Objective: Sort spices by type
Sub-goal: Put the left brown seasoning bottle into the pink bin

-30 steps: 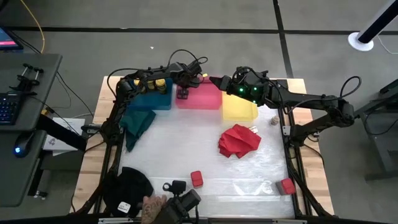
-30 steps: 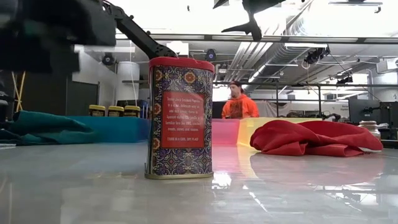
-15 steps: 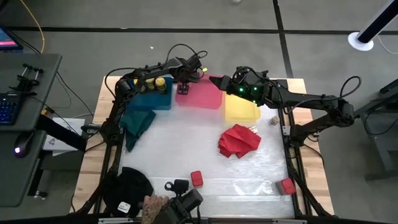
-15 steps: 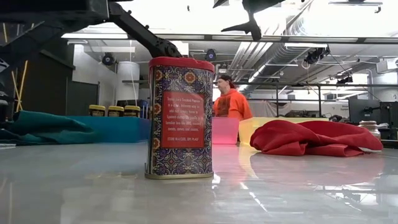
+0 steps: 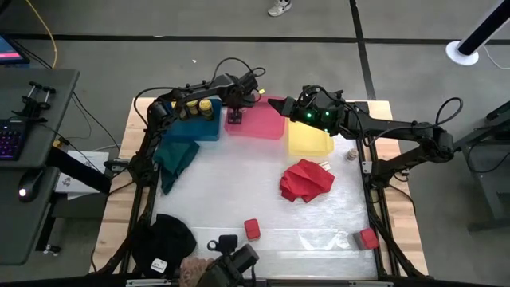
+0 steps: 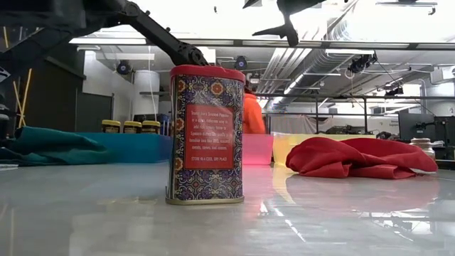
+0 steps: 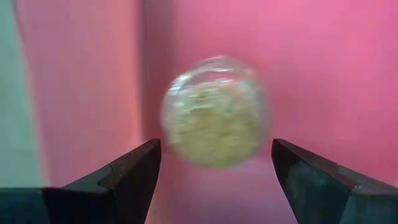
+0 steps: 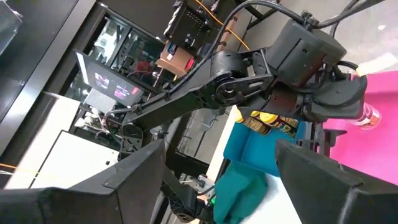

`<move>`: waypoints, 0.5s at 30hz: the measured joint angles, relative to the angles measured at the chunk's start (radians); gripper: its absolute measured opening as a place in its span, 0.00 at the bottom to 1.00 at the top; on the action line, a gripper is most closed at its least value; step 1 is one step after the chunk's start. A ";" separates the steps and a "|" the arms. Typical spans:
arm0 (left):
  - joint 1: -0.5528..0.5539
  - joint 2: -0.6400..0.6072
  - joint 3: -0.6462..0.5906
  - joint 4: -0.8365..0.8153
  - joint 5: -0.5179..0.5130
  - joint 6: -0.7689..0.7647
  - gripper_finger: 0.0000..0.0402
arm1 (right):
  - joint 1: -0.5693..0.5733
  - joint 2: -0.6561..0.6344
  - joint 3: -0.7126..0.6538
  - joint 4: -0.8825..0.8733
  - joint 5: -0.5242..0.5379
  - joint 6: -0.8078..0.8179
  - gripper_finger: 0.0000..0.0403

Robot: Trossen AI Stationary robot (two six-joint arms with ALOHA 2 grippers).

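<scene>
Left gripper [image 5: 234, 116] open over pale jar [image 7: 214, 112]

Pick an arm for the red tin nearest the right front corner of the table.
Right, probably. The red tin sits on the right arm's side; the right gripper is open and empty, while the left gripper hovers open over the pink bin.

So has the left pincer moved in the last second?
Yes. The left pincer has risen slightly over the pink bin.
</scene>
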 joint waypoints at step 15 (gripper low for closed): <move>-0.054 0.000 0.000 -0.091 0.118 -0.178 0.73 | 0.000 0.000 0.000 0.000 0.000 -0.017 0.73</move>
